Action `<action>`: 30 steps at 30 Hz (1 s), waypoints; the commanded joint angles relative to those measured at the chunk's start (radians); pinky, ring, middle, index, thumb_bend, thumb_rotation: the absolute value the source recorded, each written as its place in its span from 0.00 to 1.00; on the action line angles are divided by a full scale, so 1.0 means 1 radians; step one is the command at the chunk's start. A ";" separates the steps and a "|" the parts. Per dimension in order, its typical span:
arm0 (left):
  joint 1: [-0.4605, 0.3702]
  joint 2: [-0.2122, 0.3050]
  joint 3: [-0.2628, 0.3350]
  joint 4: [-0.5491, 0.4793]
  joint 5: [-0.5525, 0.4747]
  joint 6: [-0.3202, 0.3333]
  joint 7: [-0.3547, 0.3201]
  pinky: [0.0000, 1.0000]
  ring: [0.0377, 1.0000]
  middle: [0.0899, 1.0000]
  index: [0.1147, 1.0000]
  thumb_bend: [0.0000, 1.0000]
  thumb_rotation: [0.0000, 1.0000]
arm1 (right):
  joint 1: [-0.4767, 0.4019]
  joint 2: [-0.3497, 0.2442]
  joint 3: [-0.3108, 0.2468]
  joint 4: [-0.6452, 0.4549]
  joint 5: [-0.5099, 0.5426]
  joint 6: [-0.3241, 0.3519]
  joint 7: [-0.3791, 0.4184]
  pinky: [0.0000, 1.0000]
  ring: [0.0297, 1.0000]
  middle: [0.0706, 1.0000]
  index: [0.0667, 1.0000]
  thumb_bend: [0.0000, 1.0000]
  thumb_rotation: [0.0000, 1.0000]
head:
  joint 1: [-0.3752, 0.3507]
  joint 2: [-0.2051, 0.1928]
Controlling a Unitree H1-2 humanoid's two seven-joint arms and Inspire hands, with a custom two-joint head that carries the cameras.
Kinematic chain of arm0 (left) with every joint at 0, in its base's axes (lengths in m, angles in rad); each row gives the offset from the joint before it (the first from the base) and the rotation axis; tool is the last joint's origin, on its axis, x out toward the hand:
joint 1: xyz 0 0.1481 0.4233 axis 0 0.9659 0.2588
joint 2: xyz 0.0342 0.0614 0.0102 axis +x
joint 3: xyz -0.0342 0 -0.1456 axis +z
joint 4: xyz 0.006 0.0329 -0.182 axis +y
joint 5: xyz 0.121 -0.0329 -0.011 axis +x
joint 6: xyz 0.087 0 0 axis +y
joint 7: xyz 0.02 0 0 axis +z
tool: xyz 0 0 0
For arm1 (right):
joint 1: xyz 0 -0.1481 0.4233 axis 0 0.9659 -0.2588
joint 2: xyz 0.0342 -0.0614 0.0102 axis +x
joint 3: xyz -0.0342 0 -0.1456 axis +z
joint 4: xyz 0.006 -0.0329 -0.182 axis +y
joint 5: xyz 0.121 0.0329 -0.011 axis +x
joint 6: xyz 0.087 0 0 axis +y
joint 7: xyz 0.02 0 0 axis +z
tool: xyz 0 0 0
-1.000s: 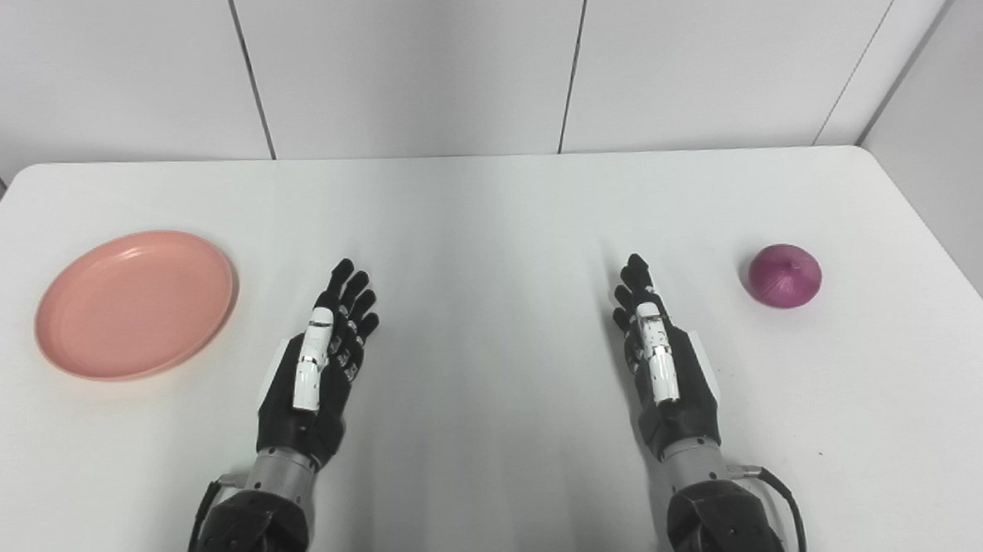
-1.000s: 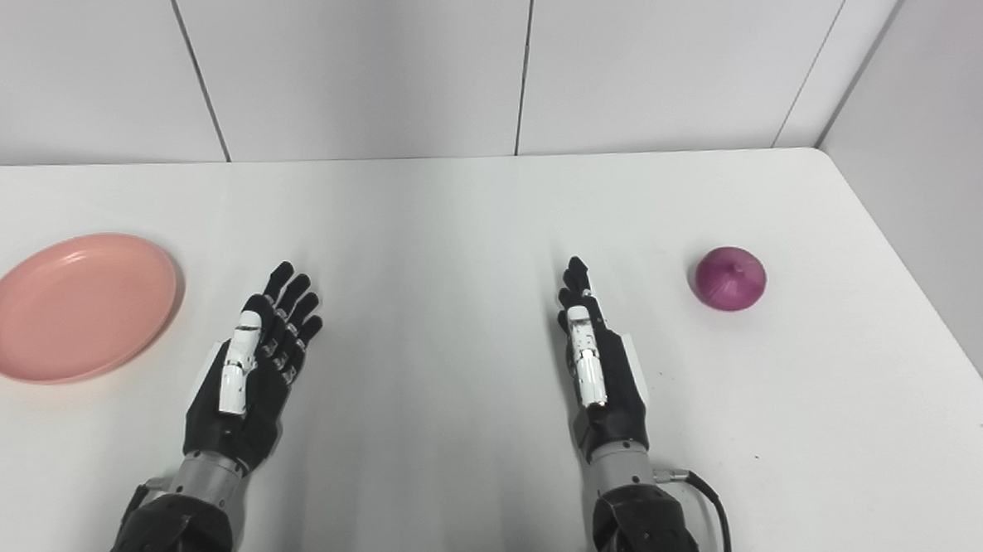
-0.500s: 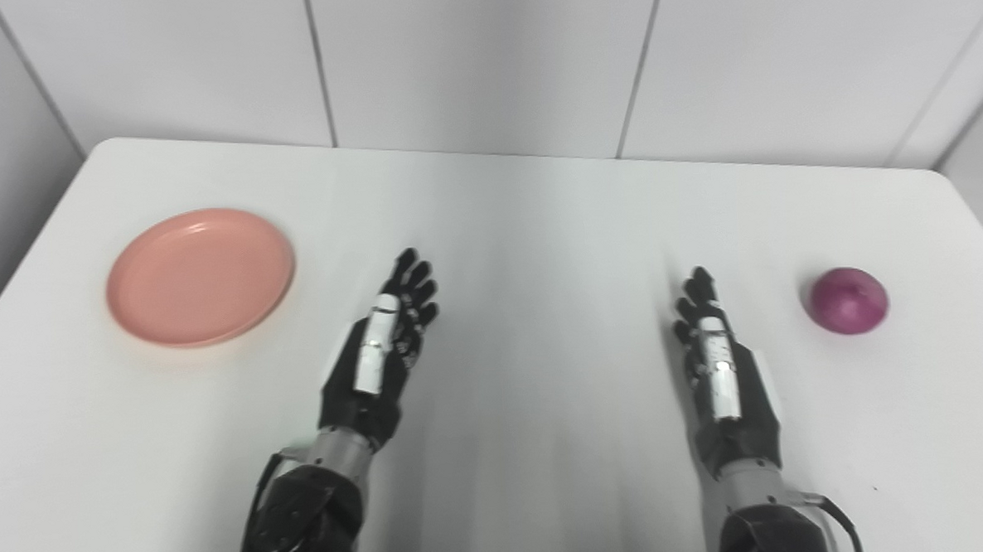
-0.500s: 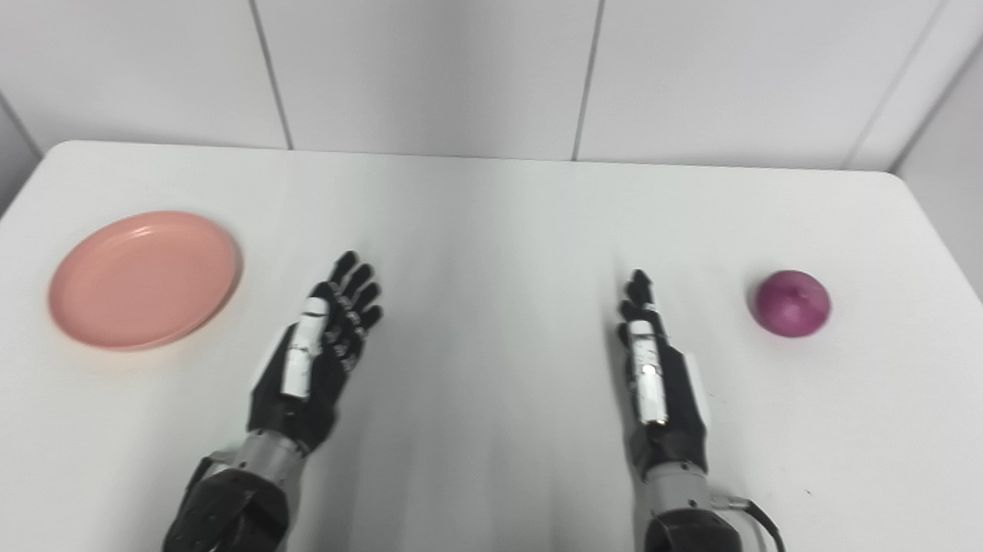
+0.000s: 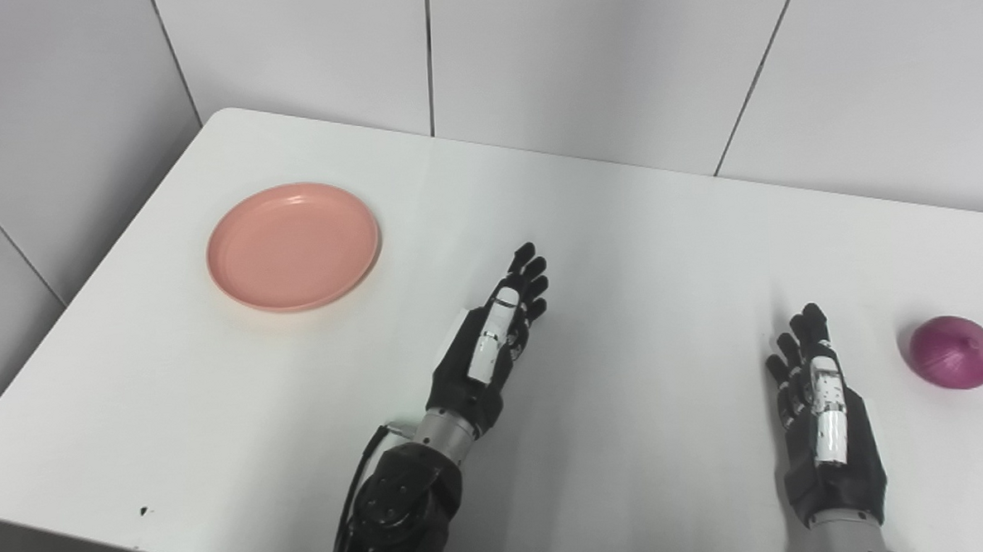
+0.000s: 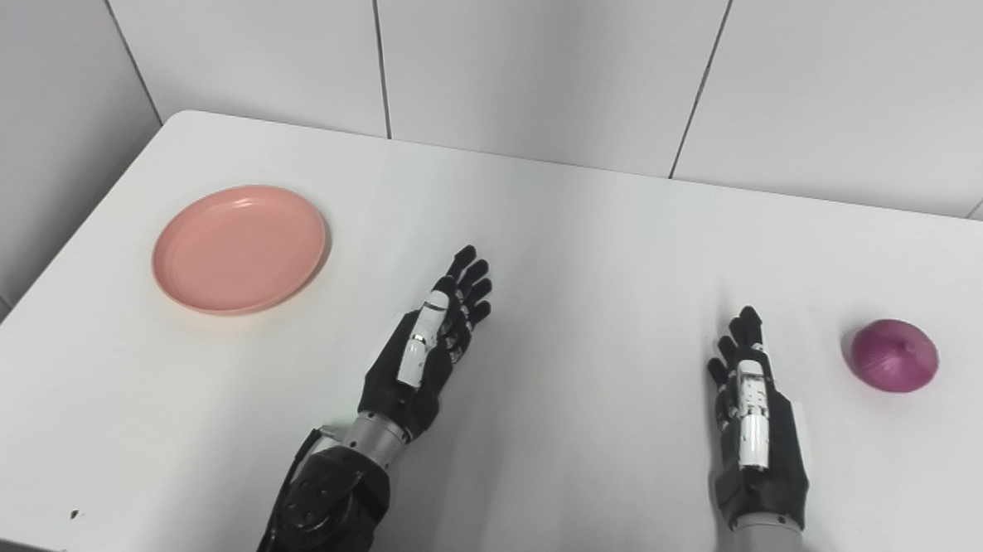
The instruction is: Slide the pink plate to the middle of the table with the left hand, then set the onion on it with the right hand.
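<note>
the plate (image 5: 293, 246) sits upper left of the frame, well apart from our left hand (image 5: 491, 351), lying up and to the left of it, so that's the way we'd have to reach. the plate is round, so no long axis. left hand is clearly nearer; it's empty, fingers straight and apart. onion (image 5: 954, 352) is far right, near our right hand (image 5: 825, 411), also empty and spread. we count one plate, one onion, two hands on the table (image 5: 648, 244).

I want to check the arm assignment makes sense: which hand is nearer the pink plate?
Left. The left hand lies open on the table just right of the pink plate; the right hand lies much farther right, beside the onion.
</note>
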 commanded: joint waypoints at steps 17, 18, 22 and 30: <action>-0.027 -0.057 -0.034 0.112 0.011 -0.042 0.024 1.00 1.00 1.00 1.00 0.41 1.00 | -0.035 -0.042 -0.030 0.045 0.047 -0.040 0.034 1.00 1.00 1.00 1.00 0.25 1.00 | 0.121 -0.077; -0.028 -0.055 -0.036 0.117 0.012 -0.045 0.023 1.00 1.00 1.00 1.00 0.41 1.00 | -0.035 -0.042 -0.030 0.046 0.050 -0.040 0.035 1.00 1.00 1.00 1.00 0.26 1.00 | 0.122 -0.079; -0.030 -0.050 -0.041 0.128 0.011 -0.058 0.021 1.00 1.00 1.00 1.00 0.41 1.00 | -0.036 -0.039 -0.030 0.053 0.040 -0.050 0.029 1.00 1.00 1.00 1.00 0.28 0.98 | 0.123 -0.084; -0.030 -0.048 -0.042 0.134 0.008 -0.065 0.020 1.00 1.00 1.00 1.00 0.41 1.00 | -0.038 -0.040 -0.028 0.056 0.029 -0.051 0.027 1.00 1.00 1.00 1.00 0.36 0.97 | 0.121 -0.086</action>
